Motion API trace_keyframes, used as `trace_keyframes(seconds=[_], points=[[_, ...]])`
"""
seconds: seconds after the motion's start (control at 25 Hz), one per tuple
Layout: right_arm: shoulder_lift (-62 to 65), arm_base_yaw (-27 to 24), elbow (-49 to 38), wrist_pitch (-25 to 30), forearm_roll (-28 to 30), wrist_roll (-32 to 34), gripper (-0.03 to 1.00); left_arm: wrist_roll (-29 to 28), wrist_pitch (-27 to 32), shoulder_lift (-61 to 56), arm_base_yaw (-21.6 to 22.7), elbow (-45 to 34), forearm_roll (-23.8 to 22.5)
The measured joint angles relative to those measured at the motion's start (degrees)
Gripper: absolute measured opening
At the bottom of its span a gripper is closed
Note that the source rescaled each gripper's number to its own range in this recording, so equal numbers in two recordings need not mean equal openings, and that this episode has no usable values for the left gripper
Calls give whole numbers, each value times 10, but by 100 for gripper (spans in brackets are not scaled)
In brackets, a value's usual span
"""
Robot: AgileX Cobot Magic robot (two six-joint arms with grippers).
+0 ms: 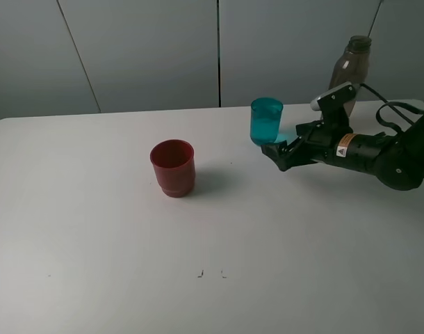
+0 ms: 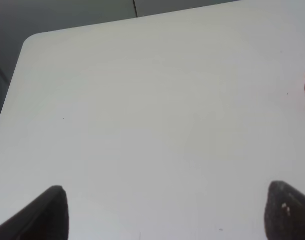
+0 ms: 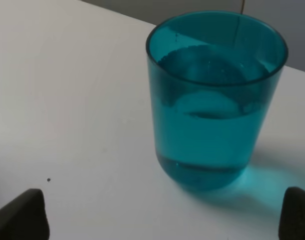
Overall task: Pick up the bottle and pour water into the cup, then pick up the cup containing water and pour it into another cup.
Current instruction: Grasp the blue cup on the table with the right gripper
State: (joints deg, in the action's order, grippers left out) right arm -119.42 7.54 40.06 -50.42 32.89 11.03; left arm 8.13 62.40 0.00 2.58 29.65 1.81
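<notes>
Grey wall panels back a white table [image 1: 94,229]. The left gripper [image 2: 167,215] hangs with fingers spread on nothing, another cup [image 1: 173,167] well ahead of them. The cup [image 3: 215,100], holding water, stands untouched just ahead of the right gripper [image 1: 281,154], whose fingers are wide apart. Best, I judge, to advance level, close gently around its middle and keep it upright. The bottle [image 1: 351,66] stands behind.

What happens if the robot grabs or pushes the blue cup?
The teal cup is over half full of water, so it probably feels heavy and could slosh if tilted. Its smooth sides may be slippery. Its narrower base means a hard push might tip it.
</notes>
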Motion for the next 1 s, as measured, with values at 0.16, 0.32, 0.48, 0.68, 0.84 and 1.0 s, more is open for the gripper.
trace_keyframes(seconds=[0.16,0.32,0.48,0.68,0.84,1.0], points=[[-16,7,21,1,-9,0,100,-1,0,0,0,0,0],[-28,11,36,0,-24,0,100,-1,0,0,0,0,0],[-42,14,51,0,-32,0,100,-2,0,0,0,0,0],[-56,15,66,0,-36,0,100,-2,0,0,0,0,0],[-58,15,76,1,-36,0,100,-1,0,0,0,0,-1],[-58,15,86,4,-36,2,100,-1,0,0,0,0,-1]])
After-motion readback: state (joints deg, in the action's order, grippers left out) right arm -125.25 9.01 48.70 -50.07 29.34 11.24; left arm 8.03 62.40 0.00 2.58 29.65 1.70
